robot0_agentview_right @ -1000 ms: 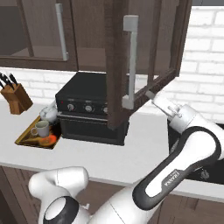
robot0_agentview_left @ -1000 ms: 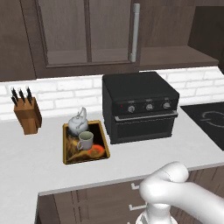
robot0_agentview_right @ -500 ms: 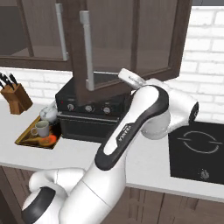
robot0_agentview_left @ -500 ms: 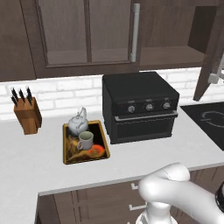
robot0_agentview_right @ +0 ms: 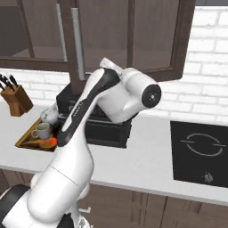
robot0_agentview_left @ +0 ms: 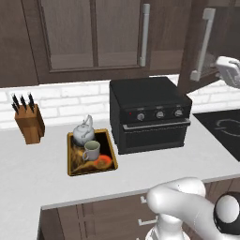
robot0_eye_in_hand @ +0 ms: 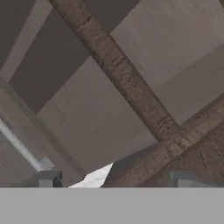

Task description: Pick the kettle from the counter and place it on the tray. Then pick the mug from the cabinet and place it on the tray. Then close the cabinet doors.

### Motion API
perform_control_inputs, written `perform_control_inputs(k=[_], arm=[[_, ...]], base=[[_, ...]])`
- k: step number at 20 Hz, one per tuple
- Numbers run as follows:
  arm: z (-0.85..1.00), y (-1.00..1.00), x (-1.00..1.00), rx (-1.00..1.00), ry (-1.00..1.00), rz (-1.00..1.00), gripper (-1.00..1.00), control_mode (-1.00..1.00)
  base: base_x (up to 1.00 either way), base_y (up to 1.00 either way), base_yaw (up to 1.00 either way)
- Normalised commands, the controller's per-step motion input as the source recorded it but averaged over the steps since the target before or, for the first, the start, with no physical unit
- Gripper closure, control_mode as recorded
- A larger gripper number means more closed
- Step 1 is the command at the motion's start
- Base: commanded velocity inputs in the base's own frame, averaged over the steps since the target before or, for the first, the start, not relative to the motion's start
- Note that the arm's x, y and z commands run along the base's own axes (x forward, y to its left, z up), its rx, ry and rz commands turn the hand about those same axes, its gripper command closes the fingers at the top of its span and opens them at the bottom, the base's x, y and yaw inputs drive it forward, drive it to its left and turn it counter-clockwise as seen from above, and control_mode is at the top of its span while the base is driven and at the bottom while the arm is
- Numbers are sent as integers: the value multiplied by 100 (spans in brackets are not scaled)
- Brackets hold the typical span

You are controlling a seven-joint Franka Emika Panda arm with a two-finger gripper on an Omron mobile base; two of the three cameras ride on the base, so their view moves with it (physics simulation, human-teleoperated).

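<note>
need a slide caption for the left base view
Kettle and mug sit on the tray; one cabinet door stands ajar.

kettle (robot0_agentview_left: 83,132) and mug (robot0_agentview_left: 91,150) on tray (robot0_agentview_left: 71,159), knife block (robot0_agentview_left: 29,124) left, oven (robot0_agentview_left: 147,113) right

Both base views overlook the counter (robot0_agentview_left: 33,168); hand view hugs cabinet doors (robot0_eye_in_hand: 131,92).
</note>
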Motion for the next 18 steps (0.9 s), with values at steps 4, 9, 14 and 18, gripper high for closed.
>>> perform_control_inputs(k=[4,9,14,18], arm=[[0,77,86,-4,10,-29,-100,-100],[0,48,81,0,11,-21,-100,-100],[0,36,77,0,11,-17,-100,-100],[-7,33,76,0,10,-15,-100,-100]], base=[[0,0,0],[0,0,0],[0,0,0],[0,0,0]])
